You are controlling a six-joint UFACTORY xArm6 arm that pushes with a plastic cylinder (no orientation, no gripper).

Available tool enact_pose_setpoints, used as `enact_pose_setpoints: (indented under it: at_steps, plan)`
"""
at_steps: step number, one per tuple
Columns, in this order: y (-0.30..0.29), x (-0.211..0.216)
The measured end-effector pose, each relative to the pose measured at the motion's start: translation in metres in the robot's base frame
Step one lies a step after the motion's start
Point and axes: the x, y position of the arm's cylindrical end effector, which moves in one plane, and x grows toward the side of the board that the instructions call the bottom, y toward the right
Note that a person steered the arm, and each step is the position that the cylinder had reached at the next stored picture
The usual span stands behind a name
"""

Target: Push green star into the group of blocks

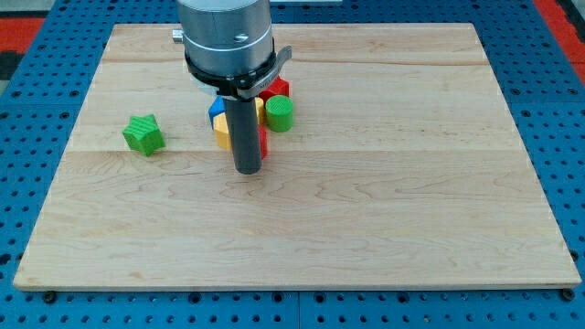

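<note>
The green star [143, 134] lies alone on the wooden board [366, 210], at the view's left. A group of blocks sits near the top middle: a green cylinder [280, 113], a red block [275, 89], a blue block [218, 109], a yellow block [222, 133] and a red piece [263, 140] partly behind the rod. My tip [248, 170] rests on the board just below this group, to the right of the green star and well apart from it. The arm's body hides part of the group.
The board lies on a blue perforated table [37, 110]. The arm's grey housing [227, 37] hangs over the board's top middle. A red area [23, 23] shows at the view's top left corner.
</note>
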Motion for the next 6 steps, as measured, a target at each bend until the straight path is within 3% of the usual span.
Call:
enact_pose_setpoints:
  at_steps: [2, 3, 4, 5, 6]
  plan:
    - [0.013, -0.013]
    - [-0.028, -0.005]
    - [-0.173, -0.006]
    - [-0.246, -0.006]
    - [-0.198, -0.06]
